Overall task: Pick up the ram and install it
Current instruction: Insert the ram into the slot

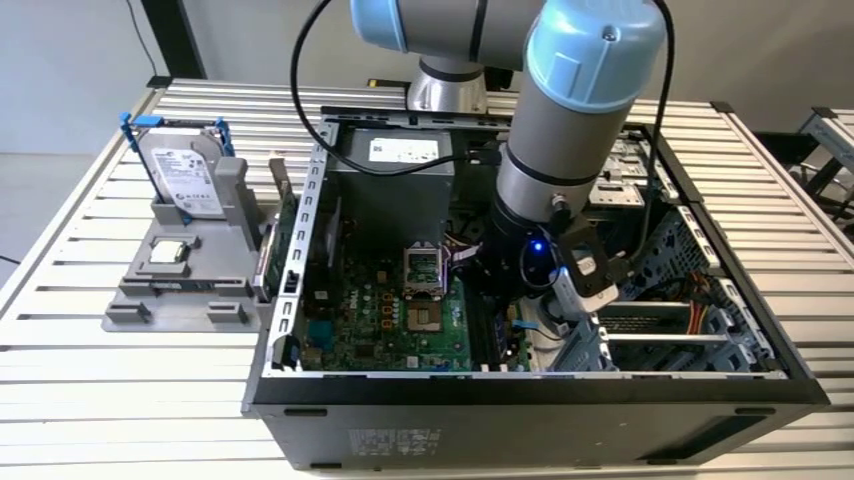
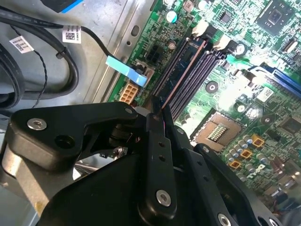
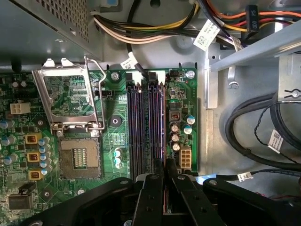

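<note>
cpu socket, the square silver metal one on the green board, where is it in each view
Exterior view: the square silver metal CPU socket sits mid-case, on the exterior view's left of the arm.
Second wrist view: socket beside the long black memory slots.
First wrist view: socket beside those slots.
Shared landmark: the slots.

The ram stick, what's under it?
Under the ram, held edge-on by the gripper, lie the long black slots on the green motherboard. The slot directly beneath it is mostly covered.
</note>
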Action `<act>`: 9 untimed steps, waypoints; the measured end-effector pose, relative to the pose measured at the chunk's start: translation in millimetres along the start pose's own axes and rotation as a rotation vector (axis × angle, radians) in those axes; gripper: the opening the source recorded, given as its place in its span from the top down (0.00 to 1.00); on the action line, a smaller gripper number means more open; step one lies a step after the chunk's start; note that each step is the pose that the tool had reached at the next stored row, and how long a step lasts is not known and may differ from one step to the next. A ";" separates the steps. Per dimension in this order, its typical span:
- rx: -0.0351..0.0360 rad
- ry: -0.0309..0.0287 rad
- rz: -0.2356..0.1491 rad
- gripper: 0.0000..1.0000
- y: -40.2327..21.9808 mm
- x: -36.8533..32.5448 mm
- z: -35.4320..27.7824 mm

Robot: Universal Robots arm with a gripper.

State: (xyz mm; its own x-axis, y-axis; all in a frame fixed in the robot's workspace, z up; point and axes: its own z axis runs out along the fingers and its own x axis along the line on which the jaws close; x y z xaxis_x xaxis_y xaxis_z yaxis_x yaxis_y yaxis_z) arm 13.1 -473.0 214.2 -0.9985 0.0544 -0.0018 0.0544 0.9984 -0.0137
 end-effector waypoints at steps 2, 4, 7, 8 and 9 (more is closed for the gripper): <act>0.0018 -0.0001 0.001 1.00 0.5 0.0 0.6; 0.0039 -0.0002 0.002 1.00 1.2 0.1 1.7; 0.0076 -0.0004 0.003 1.00 2.2 0.1 3.8; 0.0088 -0.0005 0.003 1.00 2.3 0.1 4.6; 0.0091 -0.0004 0.003 1.00 2.3 0.1 4.7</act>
State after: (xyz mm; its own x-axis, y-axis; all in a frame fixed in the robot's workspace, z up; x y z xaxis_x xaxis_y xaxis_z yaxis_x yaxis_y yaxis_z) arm 13.2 -470.7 209.5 -0.9983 0.0577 -0.0023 0.0578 0.9981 -0.0228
